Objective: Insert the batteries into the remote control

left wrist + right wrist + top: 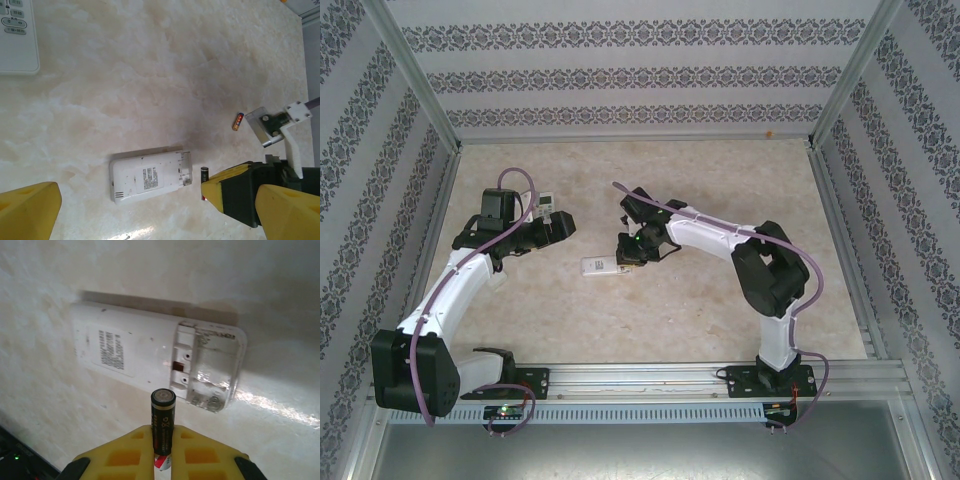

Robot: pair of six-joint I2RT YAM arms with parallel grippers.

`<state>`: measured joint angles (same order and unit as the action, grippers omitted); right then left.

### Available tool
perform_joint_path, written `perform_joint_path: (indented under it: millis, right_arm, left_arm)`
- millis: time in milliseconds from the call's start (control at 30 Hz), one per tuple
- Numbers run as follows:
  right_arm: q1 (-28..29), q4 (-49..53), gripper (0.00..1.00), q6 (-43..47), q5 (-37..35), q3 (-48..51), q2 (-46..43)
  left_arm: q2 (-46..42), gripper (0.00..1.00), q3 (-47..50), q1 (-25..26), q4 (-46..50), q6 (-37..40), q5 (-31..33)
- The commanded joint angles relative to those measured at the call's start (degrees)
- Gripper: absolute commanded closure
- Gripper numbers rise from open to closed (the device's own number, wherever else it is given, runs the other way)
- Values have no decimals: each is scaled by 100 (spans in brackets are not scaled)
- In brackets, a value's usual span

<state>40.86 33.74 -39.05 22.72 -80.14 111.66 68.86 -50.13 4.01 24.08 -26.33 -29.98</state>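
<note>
Marble-look worktop (pixel 720 170) with patterned walls around it, nothing fancy. My right gripper (pixel 161 442) is clamped on a battery (pixel 162 422), holding it on end with its flat metal cap just short of the remote (pixel 130 347). That remote lies face-down around the middle of the worktop, its battery bay uncovered and facing the right edge. My left gripper (pixel 552 228) hangs over the left half with its fingers spread wide, gripping nothing, right by a second remote (pixel 548 203) lying buttons-up. A loose battery (pixel 238 121) sits near the bay end, not touching it.
</note>
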Motion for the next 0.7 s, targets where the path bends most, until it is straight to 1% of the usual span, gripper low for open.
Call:
perform_joint_path:
  millis: [0,133,533,667]
  right_arm:
    - [-3,239,87,81,-160,-112,118]
    - [-25,204,86,108,-278,-154,231]
    - [-12,115,82,108,-119,-301,572]
    - [-35,159,76,134,-132,-326,572]
  left_arm:
    - [-61,0,-22,-23,-2,69,-21]
    - [20,0,-82,-23,-19,64,-40]
    - [105,0,-126,-28,-39,53,-8]
    - [119,0,-126,-23,-34,53,1]
